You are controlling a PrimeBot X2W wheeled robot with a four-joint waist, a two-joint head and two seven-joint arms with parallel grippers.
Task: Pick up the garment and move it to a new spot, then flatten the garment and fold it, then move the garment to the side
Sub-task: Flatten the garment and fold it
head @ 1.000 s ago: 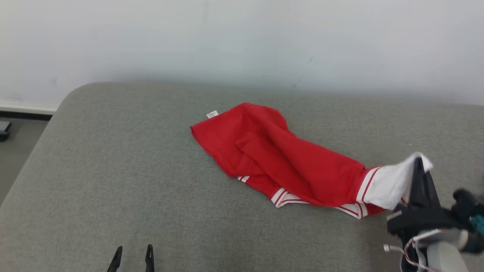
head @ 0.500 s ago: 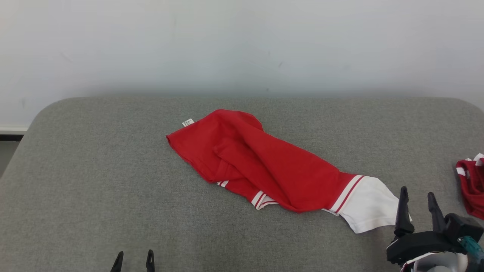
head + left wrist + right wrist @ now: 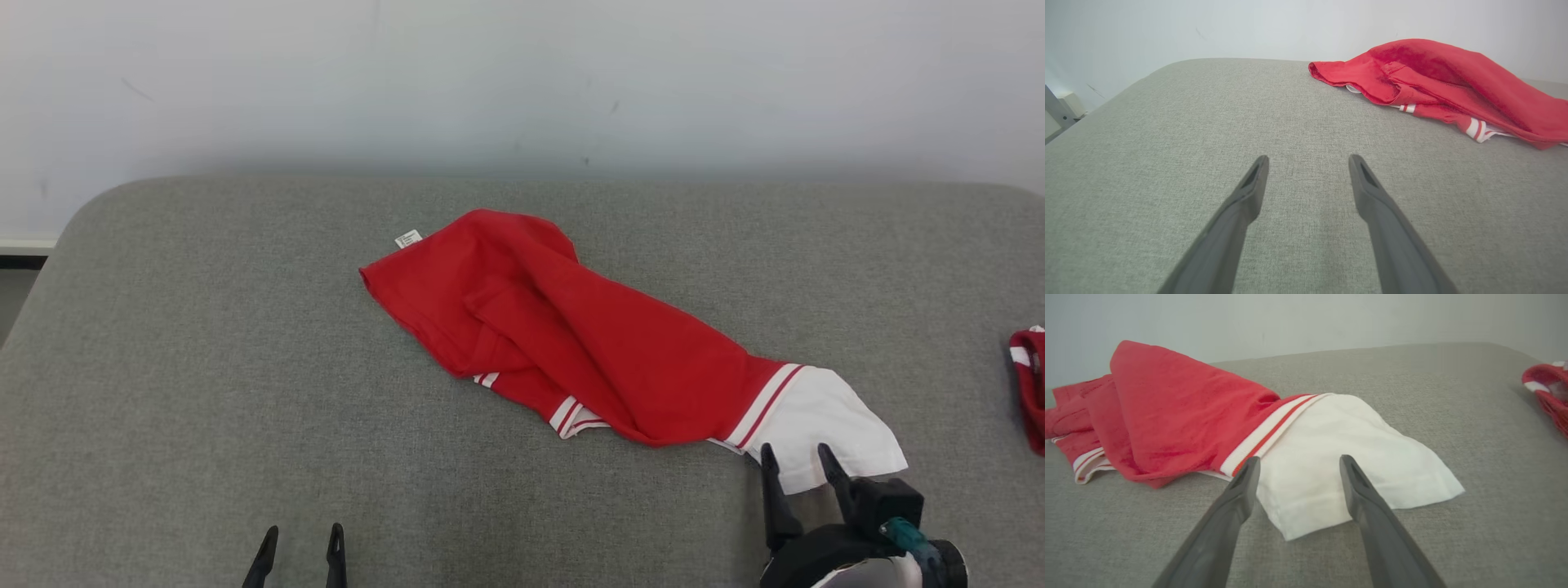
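- Garment (image 3: pixel 604 343) count: one, red with one white end section (image 3: pixel 824 425), lying crumpled in a diagonal across the middle of the grey padded surface (image 3: pixel 204 367).
- One small white label (image 3: pixel 407 238) sticks out at its far left corner.
- One second red-and-white cloth (image 3: pixel 1030 384) sits at the surface's right edge, well apart from the garment.
- Grippers: two, each with two dark fingers.
- Left gripper (image 3: pixel 304 531): fingers spread wide, nothing between them, over bare surface near the front edge, well apart from the garment.
- Right gripper (image 3: pixel 795 449): fingers spread wide, gripping nothing, tips at the near edge of the white section; contact with the cloth cannot be told.
- One pale wall (image 3: pixel 522 82) behind.
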